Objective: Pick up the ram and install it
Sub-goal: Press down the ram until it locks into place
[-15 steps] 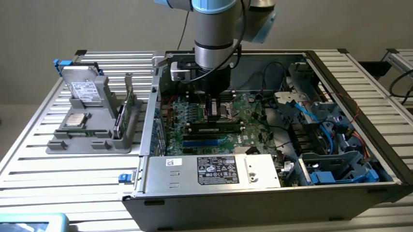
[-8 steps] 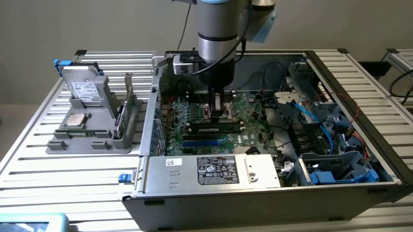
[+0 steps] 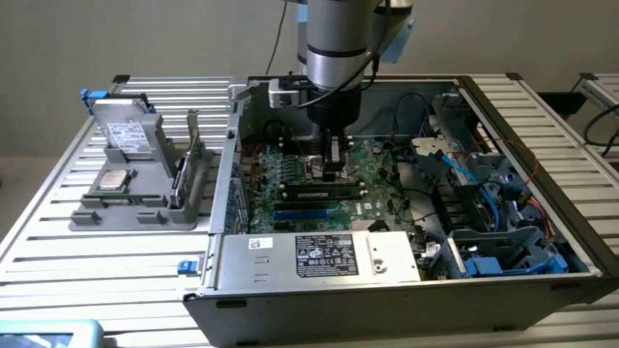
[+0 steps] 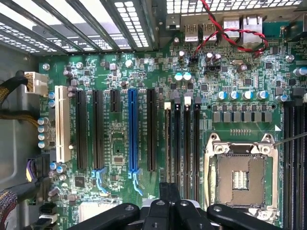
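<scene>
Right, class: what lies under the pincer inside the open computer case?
The green motherboard, with narrow black memory slots and an empty processor socket. The pincer covers the slots' near ends, so what sits there cannot be seen.

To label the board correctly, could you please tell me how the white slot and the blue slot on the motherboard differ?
The white slot is broad, while the blue slot is slimmer and runs a little longer. The white slot sits at the end of the row, nearest the case wall, while the blue slot stands between black slots. The blue slot ends in a pale blue latch, and the white slot shows none. Both are empty and lie parallel on the green motherboard.
</scene>
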`<state>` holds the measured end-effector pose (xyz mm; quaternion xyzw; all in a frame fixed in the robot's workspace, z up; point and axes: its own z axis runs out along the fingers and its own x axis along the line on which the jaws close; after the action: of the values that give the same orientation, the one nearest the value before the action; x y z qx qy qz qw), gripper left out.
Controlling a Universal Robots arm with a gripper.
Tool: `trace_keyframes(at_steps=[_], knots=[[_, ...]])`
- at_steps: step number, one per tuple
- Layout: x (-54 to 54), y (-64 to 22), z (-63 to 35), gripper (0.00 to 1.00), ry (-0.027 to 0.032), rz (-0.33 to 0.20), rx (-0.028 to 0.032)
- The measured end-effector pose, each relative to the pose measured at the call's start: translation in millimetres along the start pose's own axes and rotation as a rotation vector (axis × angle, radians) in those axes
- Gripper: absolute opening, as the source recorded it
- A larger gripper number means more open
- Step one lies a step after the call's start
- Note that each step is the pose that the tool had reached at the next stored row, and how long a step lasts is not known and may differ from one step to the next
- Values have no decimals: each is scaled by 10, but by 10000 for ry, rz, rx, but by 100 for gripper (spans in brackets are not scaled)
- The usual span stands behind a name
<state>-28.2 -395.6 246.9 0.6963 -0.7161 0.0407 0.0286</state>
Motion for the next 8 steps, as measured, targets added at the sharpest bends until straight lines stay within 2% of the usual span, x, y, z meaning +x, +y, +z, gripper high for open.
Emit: trace_keyframes(at_steps=[8], knots=[[2,0,0,11,0,1,-1]])
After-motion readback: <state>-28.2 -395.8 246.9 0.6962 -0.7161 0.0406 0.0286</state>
